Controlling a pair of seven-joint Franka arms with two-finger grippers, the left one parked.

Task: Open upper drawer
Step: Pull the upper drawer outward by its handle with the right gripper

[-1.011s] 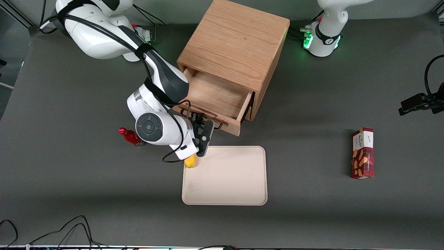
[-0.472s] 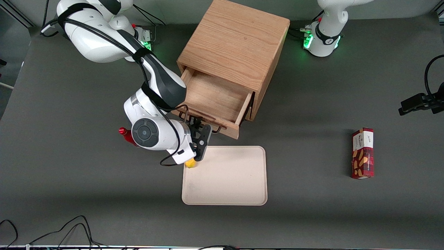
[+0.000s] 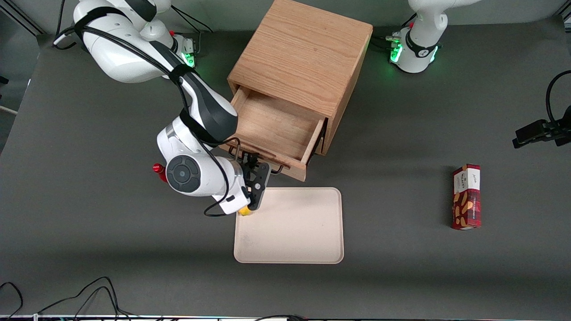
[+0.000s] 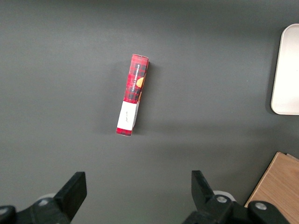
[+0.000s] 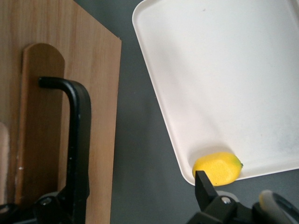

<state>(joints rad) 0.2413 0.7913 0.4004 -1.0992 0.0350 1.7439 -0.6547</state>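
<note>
A dark grey matte worktop (image 3: 89, 249) is seen to fill nearly the whole scene. Soft, broad bands of shadow are cast across it, and the light is diffuse and comes from above. A lighter grey surface (image 3: 232, 11) is glimpsed along the edge farthest from the front camera. Black cables (image 3: 84, 294) are looped over the worktop's nearest edge, toward the working arm's end.

The right arm reaches down and forward from its base, elbow raised, wrist bent low. Its gripper (image 3: 252, 166) points away from the front camera, and its black fingers (image 5: 205, 186) stand spread apart, gripping nothing.
</note>
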